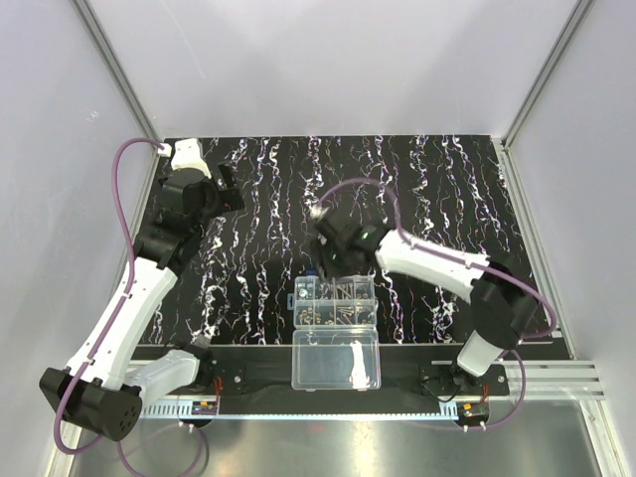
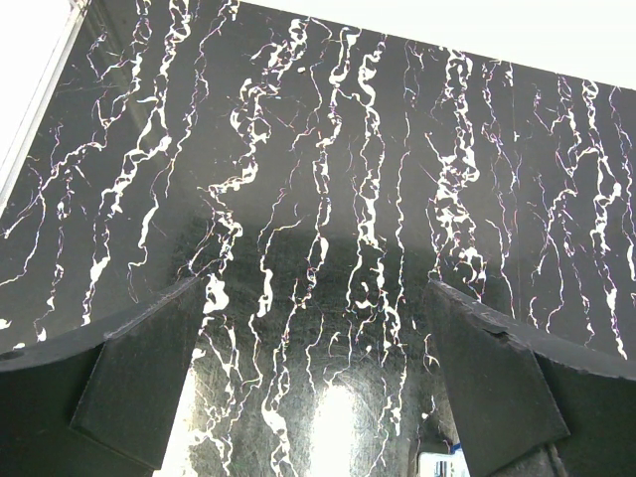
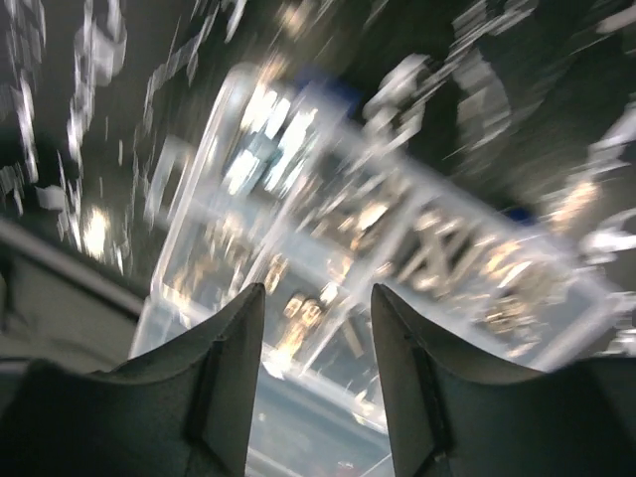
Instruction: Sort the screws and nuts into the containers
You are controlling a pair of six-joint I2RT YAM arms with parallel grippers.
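Near edge, centre: undivided clear plastic lid half (image 1: pixel 336 360), lying flat and open across the near border of the black mat with white streaks (image 1: pixel 447 199).

Just beyond, joined edge to edge with the lid: small rectangular containers (image 1: pixel 335 301) of the clear plastic organizer box, divided by thin walls into a near and a far row.

Inside several compartments: slim light metal screws (image 1: pixel 348 291) in the far row and further small metal pieces in the near row; nuts too small to tell apart from screws in the overhead view, and smeared in the right wrist view.

Above the far left corner of the box: right gripper (image 1: pixel 323 263), reaching in from the right arm's base at near right. Seen from its own wrist camera (image 3: pixel 318 298): fingers apart with a clear gap, nothing between them, blurred compartments beneath.

Far left of the mat, well apart from the box: left gripper (image 1: pixel 227 189). Seen from its wrist camera (image 2: pixel 318 298): dark fingers spread wide, holding nothing, over bare streaked mat.
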